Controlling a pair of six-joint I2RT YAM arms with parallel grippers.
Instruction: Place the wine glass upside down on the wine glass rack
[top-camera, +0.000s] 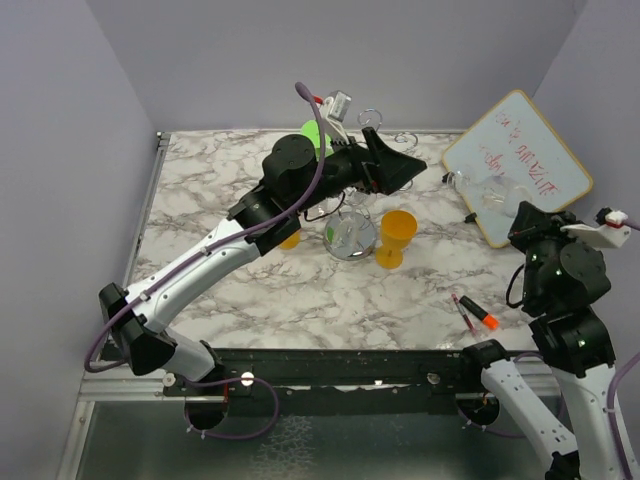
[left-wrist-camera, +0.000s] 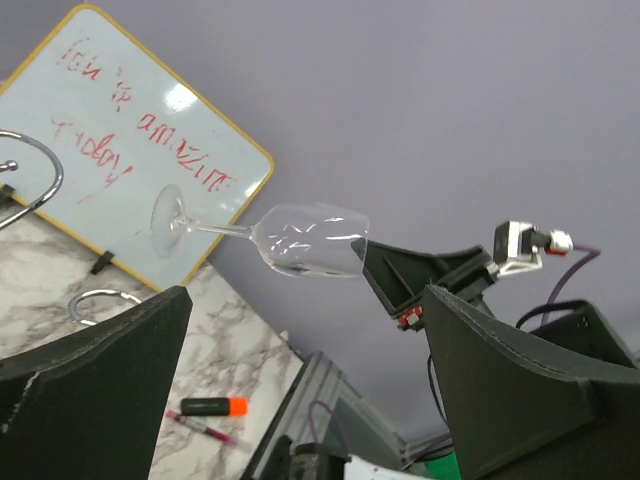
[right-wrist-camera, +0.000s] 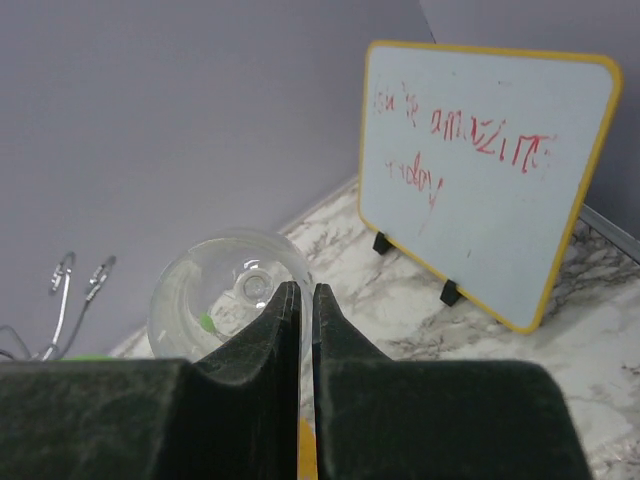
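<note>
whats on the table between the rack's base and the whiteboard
An orange goblet, close beside the wine glass rack base, in the top view.

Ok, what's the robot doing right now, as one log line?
left gripper: open, by wine glass rack | right gripper: shut on wine glass rim, glass sideways in air | glass not on rack
</note>
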